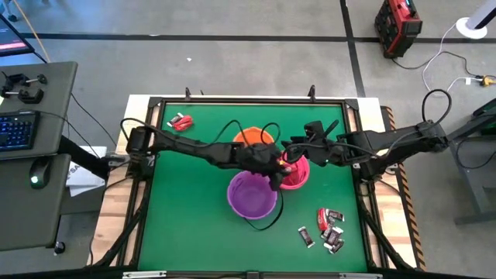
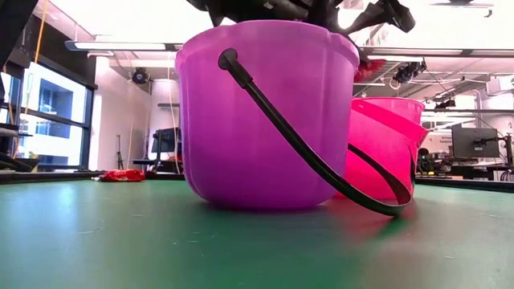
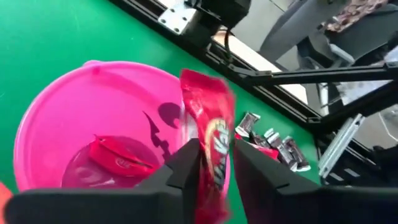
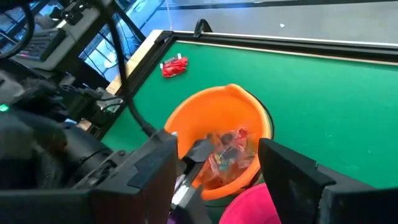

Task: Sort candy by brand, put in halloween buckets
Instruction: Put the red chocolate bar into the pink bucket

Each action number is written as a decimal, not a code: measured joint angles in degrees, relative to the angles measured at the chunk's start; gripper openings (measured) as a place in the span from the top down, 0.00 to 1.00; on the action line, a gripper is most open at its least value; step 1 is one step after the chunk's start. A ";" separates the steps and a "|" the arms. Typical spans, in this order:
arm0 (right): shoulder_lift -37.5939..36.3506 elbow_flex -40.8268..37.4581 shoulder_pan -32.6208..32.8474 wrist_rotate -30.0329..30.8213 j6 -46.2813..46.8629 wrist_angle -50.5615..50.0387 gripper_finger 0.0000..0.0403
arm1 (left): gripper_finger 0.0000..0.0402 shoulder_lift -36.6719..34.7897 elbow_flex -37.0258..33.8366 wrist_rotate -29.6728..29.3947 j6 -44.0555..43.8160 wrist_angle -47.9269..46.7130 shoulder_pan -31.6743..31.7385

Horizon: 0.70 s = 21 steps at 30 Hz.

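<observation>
**Red bar between the left fingers over the pink bucket**

We see a green, felt-like table (image 1: 194,194) with a black frame, standing on a grey floor. Beside it is a desk with a keyboard (image 1: 17,128), and a red case (image 1: 397,25) lies on the floor. The low view shows a bright room with windows and a monitor (image 2: 474,142) behind.

Three round plastic buckets stand close together in the middle. The purple bucket (image 1: 251,194) is smooth and ribbed, with a thin black handle (image 2: 313,156). The pink bucket (image 3: 93,118) has one red candy (image 3: 118,158) at its bottom. The orange bucket (image 4: 217,134) contains some clear-wrapped pieces.

The left gripper (image 3: 214,168) is above the pink bucket, its fingers narrow, with a glossy red bar (image 3: 208,149) between them. The right gripper (image 4: 217,171) is to the right of the orange bucket, its fingers wide apart and holding nothing.

A group of dark and silver candies (image 1: 327,229) lies near the right front corner. A small group of red candies (image 1: 180,122) lies near the far left corner.
</observation>
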 joint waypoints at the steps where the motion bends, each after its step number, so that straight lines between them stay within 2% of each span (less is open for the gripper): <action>1: 0.00 0.00 0.00 -0.01 0.00 0.04 0.46 | 0.76 0.01 0.04 0.91 0.04 -0.10 0.21; 7: -0.04 0.00 0.00 0.71 -0.53 0.28 0.46 | 0.57 -0.91 0.17 6.12 2.47 -4.10 1.28; 11: -1.70 0.00 0.00 1.12 -2.91 0.19 0.46 | 0.48 -4.48 0.15 9.22 4.82 -15.58 3.43; 13: -3.64 0.00 0.00 1.35 -3.53 -0.44 0.46 | 0.46 -7.24 0.15 6.71 7.87 -22.02 4.46; 16: -7.04 0.02 0.00 2.21 -2.54 -4.73 0.46 | 0.46 -12.54 0.05 -1.35 11.88 -28.46 5.66; 19: -9.17 0.04 0.04 1.34 2.88 -12.33 0.46 | 0.46 -19.32 -1.82 -7.77 14.36 -28.20 7.02; 21: -9.35 -0.13 0.39 -2.82 8.09 -18.41 0.46 | 0.46 -24.45 -5.01 -10.91 14.59 -26.50 8.28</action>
